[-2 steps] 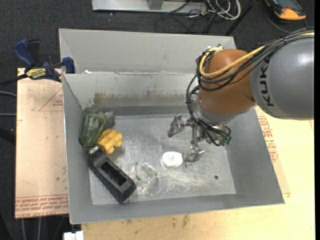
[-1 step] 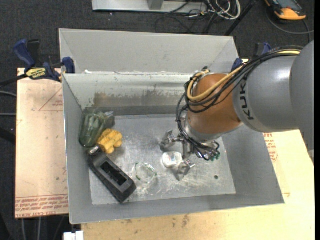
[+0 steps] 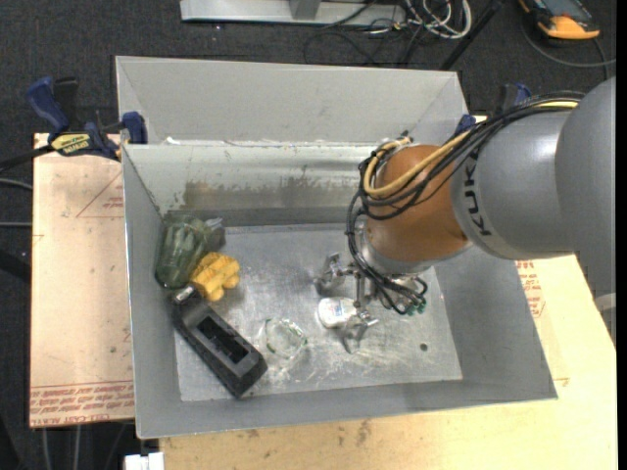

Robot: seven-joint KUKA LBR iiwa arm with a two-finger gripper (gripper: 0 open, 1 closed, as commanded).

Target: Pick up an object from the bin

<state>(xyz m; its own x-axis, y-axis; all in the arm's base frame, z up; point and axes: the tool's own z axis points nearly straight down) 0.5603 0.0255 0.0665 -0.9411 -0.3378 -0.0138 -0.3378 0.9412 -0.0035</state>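
Gripper stands spread about a small white lump amid the bin. You should judge it light, possibly slick; grip across its middle.

A robotics lab: KUKA arm, metal bin, floor cables.

The grey arm is extended in from the right and bent downward. Its wrist is wrapped in an orange cover, over which yellow and black cables are looped. The gripper is pointed down, with its fingers held apart.
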